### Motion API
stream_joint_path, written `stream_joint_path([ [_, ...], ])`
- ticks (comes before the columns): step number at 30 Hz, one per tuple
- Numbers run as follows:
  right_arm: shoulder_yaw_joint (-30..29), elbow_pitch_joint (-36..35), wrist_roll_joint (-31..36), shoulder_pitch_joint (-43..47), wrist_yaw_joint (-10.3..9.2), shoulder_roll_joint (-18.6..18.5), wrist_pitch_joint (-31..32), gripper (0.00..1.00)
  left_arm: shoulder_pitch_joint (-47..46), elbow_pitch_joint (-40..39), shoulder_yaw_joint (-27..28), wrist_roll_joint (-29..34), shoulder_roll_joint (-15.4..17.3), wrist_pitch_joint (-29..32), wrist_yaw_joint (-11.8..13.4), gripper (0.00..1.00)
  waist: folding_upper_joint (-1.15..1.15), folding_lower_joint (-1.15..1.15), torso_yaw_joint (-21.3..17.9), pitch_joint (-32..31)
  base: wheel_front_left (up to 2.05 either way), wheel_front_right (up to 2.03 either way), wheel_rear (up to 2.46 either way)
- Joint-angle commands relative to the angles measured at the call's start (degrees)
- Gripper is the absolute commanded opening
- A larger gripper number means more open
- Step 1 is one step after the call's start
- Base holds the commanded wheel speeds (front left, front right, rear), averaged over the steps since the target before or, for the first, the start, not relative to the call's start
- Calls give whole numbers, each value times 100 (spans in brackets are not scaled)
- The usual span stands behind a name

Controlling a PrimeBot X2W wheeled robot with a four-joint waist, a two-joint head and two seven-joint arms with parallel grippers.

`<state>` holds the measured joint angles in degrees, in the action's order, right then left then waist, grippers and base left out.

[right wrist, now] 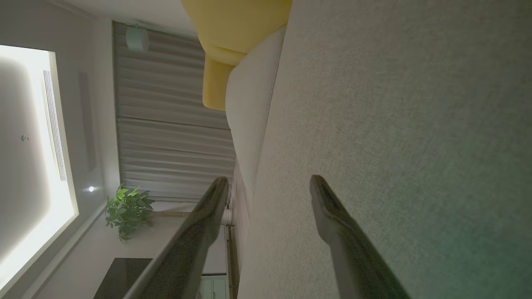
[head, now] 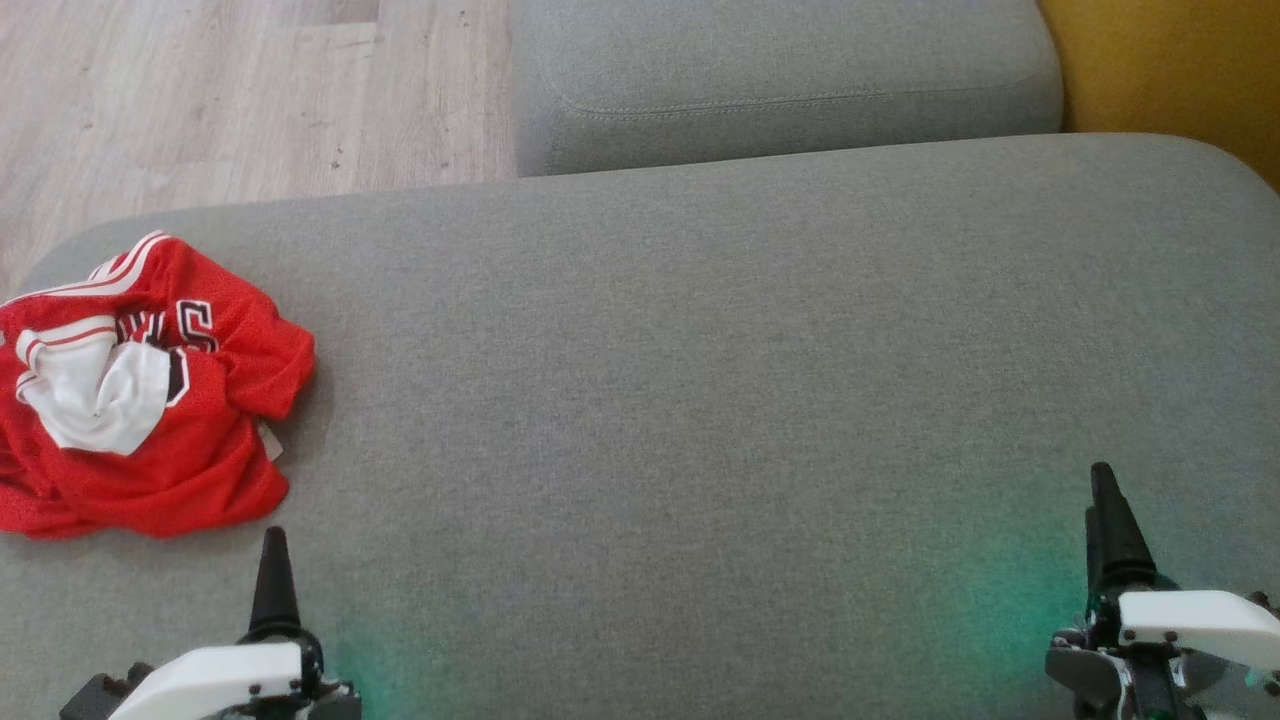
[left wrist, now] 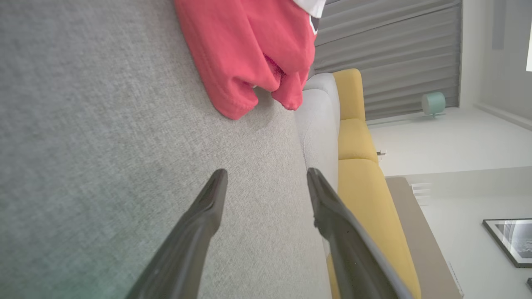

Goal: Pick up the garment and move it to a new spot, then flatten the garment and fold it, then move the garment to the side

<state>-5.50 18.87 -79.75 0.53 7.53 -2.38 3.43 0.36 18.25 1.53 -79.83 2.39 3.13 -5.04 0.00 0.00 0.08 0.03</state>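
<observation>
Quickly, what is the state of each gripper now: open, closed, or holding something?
Left gripper: open, holding nothing; the crumpled red mesh jersey lies ahead of it.
Right gripper: open, holding nothing.

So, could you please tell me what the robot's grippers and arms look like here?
The left gripper and right gripper match. Each has two long, dark, matte fingers that taper to narrow rounded tips. They rise from a black base topped by a smooth white wrist cover dotted with small dark screws.
</observation>
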Motion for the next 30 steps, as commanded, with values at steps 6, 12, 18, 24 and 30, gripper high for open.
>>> stream_joint_path([
  [6, 112, -263, 521, -265, -1, -22, -142, 100, -181, -290, -103, 577, 77, -139, 67, 100, 0, 0, 9, -7, 0, 0, 0],
  [12, 193, -297, 964, -268, -1, -23, -214, 100, -154, -376, -184, 1032, 95, -240, 123, 100, 0, 0, 14, -10, 0, 0, 0],
  [18, 311, -331, 1438, -276, -1, -25, -285, 100, -127, -455, -271, 1545, 115, -357, 185, 100, 0, 0, 15, -21, 0, 0, 0],
  [24, 387, -369, 1852, -277, -2, -27, -363, 100, -113, -481, -348, 1989, 141, -458, 237, 100, 0, 0, 21, -26, 0, 0, 0],
  [30, 446, -412, 2262, -282, -2, -29, -438, 100, -110, -495, -436, 2443, 173, -559, 293, 100, 0, 0, 29, -24, 0, 0, 0],
])
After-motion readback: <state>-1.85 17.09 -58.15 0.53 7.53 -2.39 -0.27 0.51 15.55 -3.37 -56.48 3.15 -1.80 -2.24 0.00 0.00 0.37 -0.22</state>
